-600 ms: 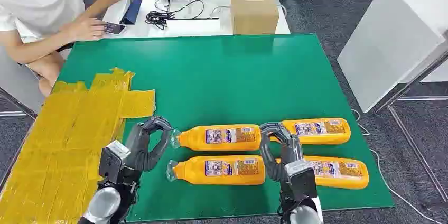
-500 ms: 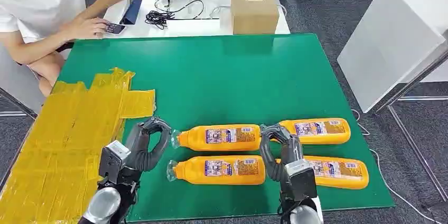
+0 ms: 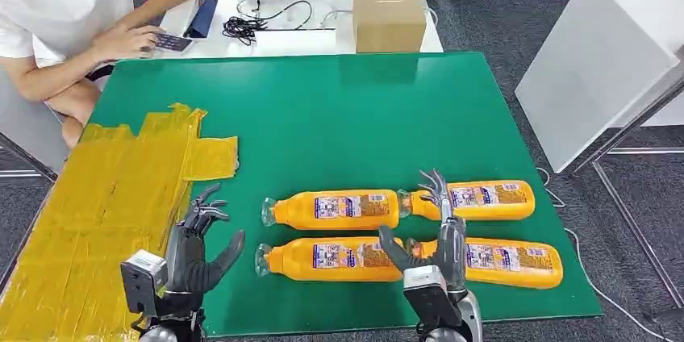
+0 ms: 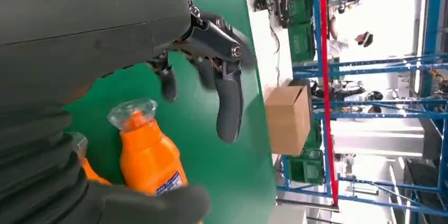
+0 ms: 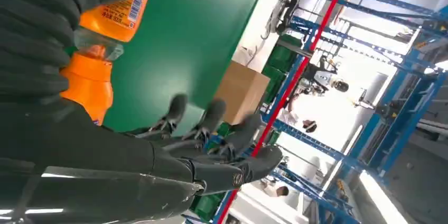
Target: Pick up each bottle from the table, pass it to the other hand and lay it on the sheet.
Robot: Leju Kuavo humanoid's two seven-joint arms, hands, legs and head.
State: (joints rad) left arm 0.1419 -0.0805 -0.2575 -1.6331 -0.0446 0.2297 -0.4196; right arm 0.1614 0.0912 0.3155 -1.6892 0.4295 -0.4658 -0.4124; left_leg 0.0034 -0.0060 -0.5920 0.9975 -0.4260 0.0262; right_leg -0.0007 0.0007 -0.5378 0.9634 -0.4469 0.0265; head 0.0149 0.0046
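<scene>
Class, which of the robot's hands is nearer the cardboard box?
Right. The right hand is among the bottles, almost straight below the cardboard box; the left hand is farther off, beside the yellow sheet.

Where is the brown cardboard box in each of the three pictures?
Head view: the cardboard box stands on the white table just past the far edge of the green mat.
Left wrist view: the box is at the mat's edge.
Right wrist view: the box is at the mat's edge.
Shared landmark: the green mat.
</scene>
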